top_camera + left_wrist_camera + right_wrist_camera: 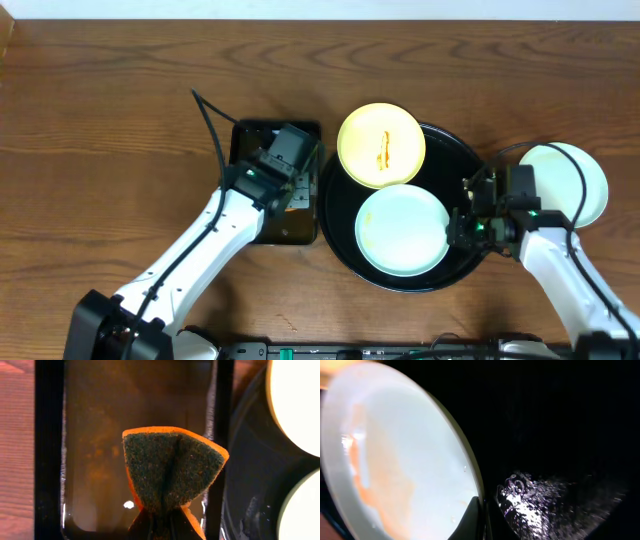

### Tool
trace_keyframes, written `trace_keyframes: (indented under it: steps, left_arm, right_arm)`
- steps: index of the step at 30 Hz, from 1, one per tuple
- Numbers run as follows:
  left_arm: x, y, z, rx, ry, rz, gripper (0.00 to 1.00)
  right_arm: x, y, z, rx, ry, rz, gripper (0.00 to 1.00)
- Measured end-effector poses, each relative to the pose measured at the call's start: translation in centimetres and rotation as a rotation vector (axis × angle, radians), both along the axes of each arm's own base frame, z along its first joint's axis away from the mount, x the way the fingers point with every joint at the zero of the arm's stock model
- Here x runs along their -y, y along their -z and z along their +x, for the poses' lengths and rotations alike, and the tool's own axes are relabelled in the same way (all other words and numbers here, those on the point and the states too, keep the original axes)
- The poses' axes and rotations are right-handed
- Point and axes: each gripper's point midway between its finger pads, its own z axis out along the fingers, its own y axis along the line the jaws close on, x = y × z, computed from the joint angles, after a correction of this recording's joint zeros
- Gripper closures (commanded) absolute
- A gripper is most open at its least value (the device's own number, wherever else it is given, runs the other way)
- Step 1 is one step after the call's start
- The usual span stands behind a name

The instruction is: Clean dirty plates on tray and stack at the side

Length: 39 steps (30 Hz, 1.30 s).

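Note:
The round black tray point(455, 150) holds a mint-white plate point(400, 230), smeared with faint orange sauce point(395, 450). My right gripper point(462, 226) is shut on this plate's right rim, one finger point(472, 520) lying on its upper face. A pale yellow plate point(380, 145) with an orange streak rests over the tray's upper left rim. A pale blue-white plate point(568, 182) lies on the table right of the tray, partly hidden by my right arm. My left gripper point(284, 164) is shut on an orange sponge point(172, 467), its dark green scouring side showing.
The sponge hangs over a small rectangular black tray point(250, 135) of brownish water point(100, 435), just left of the round tray point(250, 485). Wet droplets glisten on the round tray's floor point(535, 510). Bare wooden table lies to the far left and along the back.

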Motion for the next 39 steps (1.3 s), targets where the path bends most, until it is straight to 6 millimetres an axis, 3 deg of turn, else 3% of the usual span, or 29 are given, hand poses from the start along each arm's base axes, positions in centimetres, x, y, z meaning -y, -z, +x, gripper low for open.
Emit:
trace_keyframes:
  steps: [6,8,14,15,18,25,26,27,28,31,35,39]
  left_arm:
    - [-1.1,0.1,0.3,-0.006,-0.034,0.002,0.92]
    - [-1.5,0.1,0.5,-0.005,-0.047,0.003,0.92]
    - [-1.5,0.1,0.5,-0.006,-0.047,0.003,0.92]
    - [-1.5,0.1,0.5,-0.006,-0.047,0.003,0.93]
    - [-1.5,0.1,0.5,-0.006,-0.047,0.003,0.92]
    - [-1.5,0.1,0.5,-0.006,-0.047,0.003,0.92]
    - [-1.5,0.1,0.5,-0.006,-0.047,0.003,0.92]
    - [-1.5,0.1,0.5,-0.006,-0.047,0.003,0.92]
    - [-1.5,0.1,0.5,-0.006,-0.047,0.003,0.92]
    - [-1.5,0.1,0.5,-0.006,-0.047,0.003,0.92]
    - [-1.5,0.1,0.5,-0.006,-0.047,0.003,0.92]
    - [-1.5,0.1,0.5,-0.006,-0.047,0.003,0.92]
  right_arm:
    - [2.3,-5.0,2.3,0.187,0.043,-0.129,0.99]
    - [4.0,-7.8,3.2,0.296,0.073,-0.235,0.99]
    - [4.5,-10.7,3.9,0.389,0.055,-0.377,0.99]
    - [4.3,-10.8,3.9,0.391,0.043,-0.381,0.99]
    - [3.7,-10.2,3.3,0.357,0.013,-0.366,0.81]
    - [2.3,-5.8,0.0,0.102,-0.059,-0.297,0.50]
    - [2.0,-5.5,0.0,0.090,-0.067,-0.286,0.41]
    - [1.5,-5.1,0.1,0.075,-0.070,-0.259,0.26]
    - [1.3,-5.0,0.5,0.084,-0.073,-0.248,0.22]
    - [0.8,-5.8,2.7,0.175,-0.061,-0.224,0.27]
    - [0.5,-6.9,5.2,0.291,-0.088,-0.230,0.25]
    - [0.4,-5.4,5.7,0.268,-0.149,-0.256,0.28]
